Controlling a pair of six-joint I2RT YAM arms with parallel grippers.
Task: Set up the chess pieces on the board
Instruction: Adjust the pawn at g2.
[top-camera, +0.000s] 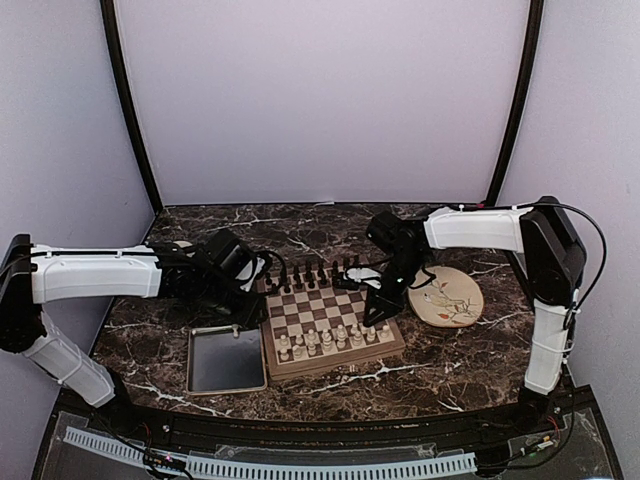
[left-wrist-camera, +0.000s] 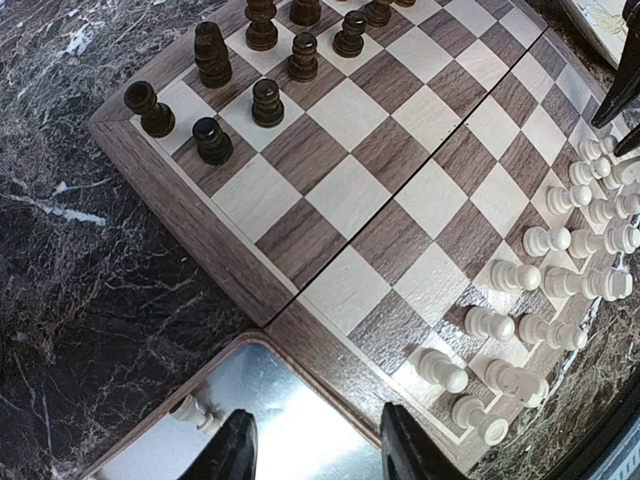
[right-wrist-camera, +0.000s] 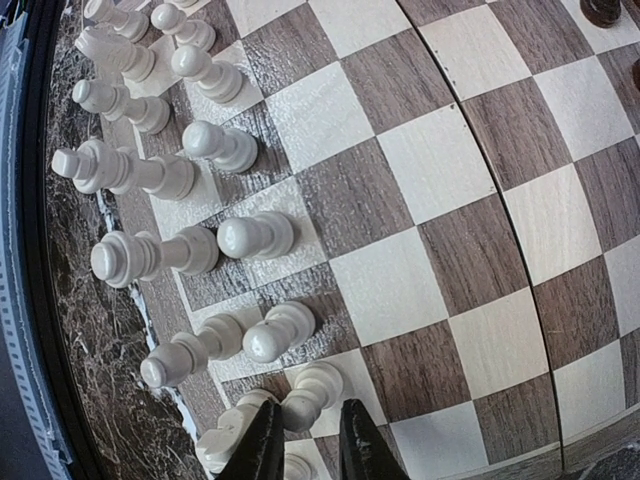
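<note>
Right gripper (right-wrist-camera: 305, 445) is low over the board (right-wrist-camera: 450, 200), fingers narrow. A cream pawn (right-wrist-camera: 315, 385) stands just ahead of its tips and something white shows in the gap, so I can't tell if it's gripping. The other cream pieces (right-wrist-camera: 160, 175) stand ahead-left of it.

Left gripper (left-wrist-camera: 320, 450) is half open and empty above the tray (left-wrist-camera: 300, 440). The dark pieces (left-wrist-camera: 265, 100) are far ahead of it, and a loose cream piece (left-wrist-camera: 190, 410) lies just left of its left finger.

I judge we're on the last cream placements. Next I drop the left onto that loose piece and close gently.
</note>
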